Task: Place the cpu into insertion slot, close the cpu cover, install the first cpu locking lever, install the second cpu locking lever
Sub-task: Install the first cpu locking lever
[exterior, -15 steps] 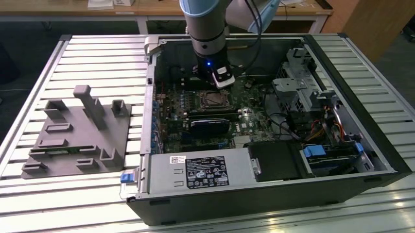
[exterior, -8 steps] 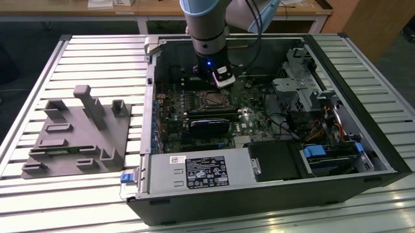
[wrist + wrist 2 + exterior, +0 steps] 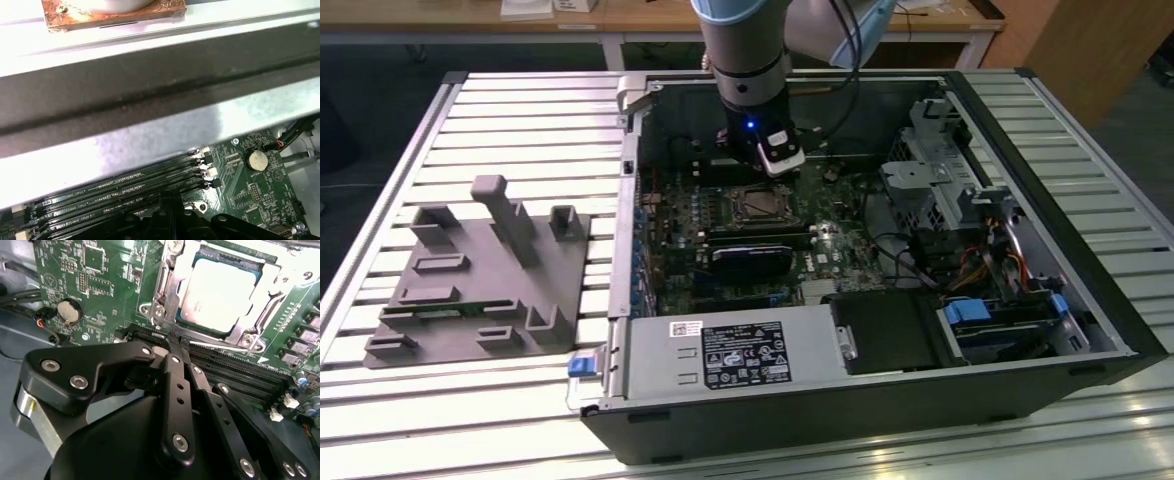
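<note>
Since cpu [image 3: 220, 292] sits under the closed cpu cover [image 3: 167, 295], tool [image 3: 177, 342], pinched together holding nothing, is beside a locking lever [image 3: 225, 346]; likely needs a steady push, no slipping.

The silvery cpu [image 3: 218, 287] lies flat in the insertion slot [image 3: 759, 205], framed by the lowered cpu cover [image 3: 171, 290].

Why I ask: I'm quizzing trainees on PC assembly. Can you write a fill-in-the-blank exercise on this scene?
1. Over the cpu, the cpu cover lies ____.
2. The coin cell sits on the ____ circuit board.
3. In the exterior view, the grey fixture lies outside the computer case, on that view's ____.
Missing words: closed; green; left.
</note>
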